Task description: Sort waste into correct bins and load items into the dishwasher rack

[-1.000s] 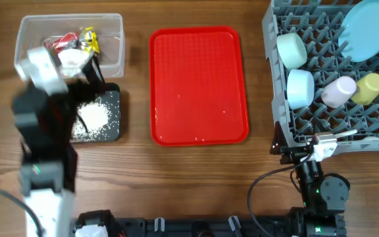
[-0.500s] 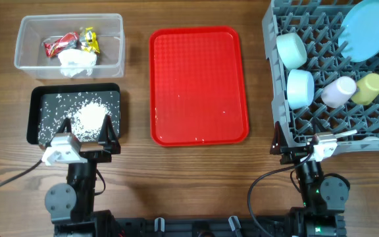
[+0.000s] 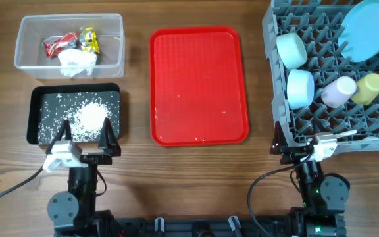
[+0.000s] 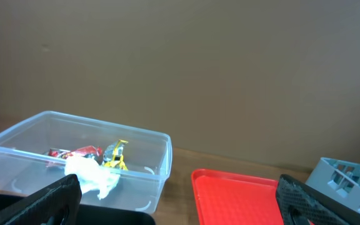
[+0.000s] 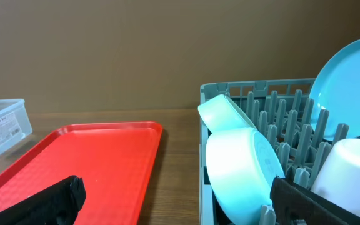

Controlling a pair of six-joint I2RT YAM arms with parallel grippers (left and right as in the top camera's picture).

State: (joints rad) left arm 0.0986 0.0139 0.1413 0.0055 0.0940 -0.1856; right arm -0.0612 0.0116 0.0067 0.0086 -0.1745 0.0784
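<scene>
The clear tub (image 3: 114,41) at the back left holds a crumpled napkin (image 3: 76,61), a red wrapper (image 3: 59,45) and a yellow wrapper (image 3: 89,39). In front of it, the black tray (image 3: 39,99) carries a heap of white grains (image 3: 91,117). The grey rack (image 3: 321,118) on the right holds two pale bowls (image 3: 291,49) (image 3: 300,87), a light-blue plate (image 3: 367,29), a pink cup (image 3: 339,91) and a yellow cup (image 3: 370,87). My left gripper (image 3: 85,131) stands open at the black tray's near edge, holding nothing. My right gripper (image 3: 299,140) is open and empty at the rack's near left corner.
A flat red tray (image 3: 199,84) lies mid-table between bins and rack, bare but for a few specks. In the left wrist view the tub (image 4: 80,156) and red tray (image 4: 236,197) lie ahead. The right wrist view shows the bowls (image 5: 242,169) close ahead.
My left arm has pulled back from over the bins to the black tray's near edge, so both bins now show fully. The right arm has not moved.
</scene>
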